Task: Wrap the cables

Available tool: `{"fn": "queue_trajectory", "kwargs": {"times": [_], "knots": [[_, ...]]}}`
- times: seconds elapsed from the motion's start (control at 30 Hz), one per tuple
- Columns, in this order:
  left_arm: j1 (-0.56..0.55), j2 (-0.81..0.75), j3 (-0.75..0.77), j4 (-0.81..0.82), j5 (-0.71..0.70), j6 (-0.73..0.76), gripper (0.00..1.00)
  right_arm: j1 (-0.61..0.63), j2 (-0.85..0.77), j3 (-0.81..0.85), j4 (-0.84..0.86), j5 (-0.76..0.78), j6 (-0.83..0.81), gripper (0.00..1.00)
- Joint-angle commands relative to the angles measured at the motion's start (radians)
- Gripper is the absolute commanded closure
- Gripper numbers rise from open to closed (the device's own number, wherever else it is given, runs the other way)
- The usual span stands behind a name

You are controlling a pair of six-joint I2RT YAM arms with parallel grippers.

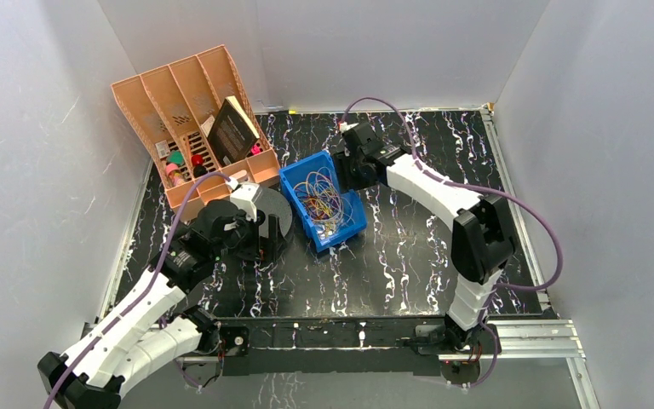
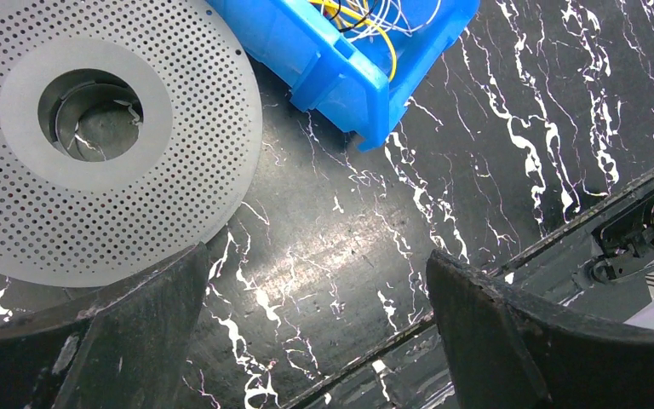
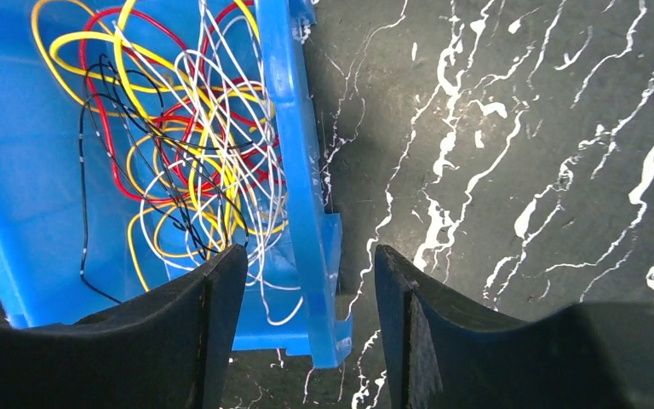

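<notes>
The cables (image 1: 324, 201) are a loose tangle of thin yellow, red, white and black wires lying in a blue bin (image 1: 353, 223) at mid table. In the right wrist view the tangle (image 3: 179, 145) lies toward the bin's right side. My right gripper (image 3: 308, 252) is open and empty, its jaws on either side of the bin's right wall (image 3: 288, 128); it sits at the bin's far right edge in the top view (image 1: 348, 176). My left gripper (image 2: 315, 256) is open and empty above bare table, left of the bin (image 2: 341, 60) in the top view (image 1: 260, 243).
A grey perforated disc with a centre hole (image 2: 111, 128) lies just left of the bin, under the left wrist (image 1: 279, 213). An orange divided organizer (image 1: 149, 102) holding a dark book (image 1: 232, 128) and small items stands at the back left. A metal rail (image 1: 511, 336) runs along the near edge.
</notes>
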State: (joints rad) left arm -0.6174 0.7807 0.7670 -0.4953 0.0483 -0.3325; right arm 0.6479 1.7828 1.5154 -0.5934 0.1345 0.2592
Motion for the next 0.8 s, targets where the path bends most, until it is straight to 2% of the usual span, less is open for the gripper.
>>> {"fn": "queue_trajectory", "kwargs": {"times": [0.0,0.1,0.37,0.67,0.77], "knots": [[-0.002,-0.013,-0.005,0.018,-0.01,0.011,0.02,-0.001,0.046,0.074,0.039,-0.047,0.0,0.37],[-0.002,-0.004,-0.004,0.016,-0.009,0.014,0.02,-0.002,0.083,0.092,0.04,-0.04,0.002,0.4],[-0.002,-0.002,-0.003,0.014,-0.013,0.015,0.02,-0.003,0.098,0.089,0.044,0.039,0.003,0.57],[-0.002,0.011,0.0,0.009,-0.034,0.024,0.02,-0.01,0.07,0.071,0.044,0.11,0.005,0.92],[-0.002,0.013,0.0,0.009,-0.027,0.024,0.02,-0.027,0.045,0.056,0.039,0.137,0.017,1.0]]}}
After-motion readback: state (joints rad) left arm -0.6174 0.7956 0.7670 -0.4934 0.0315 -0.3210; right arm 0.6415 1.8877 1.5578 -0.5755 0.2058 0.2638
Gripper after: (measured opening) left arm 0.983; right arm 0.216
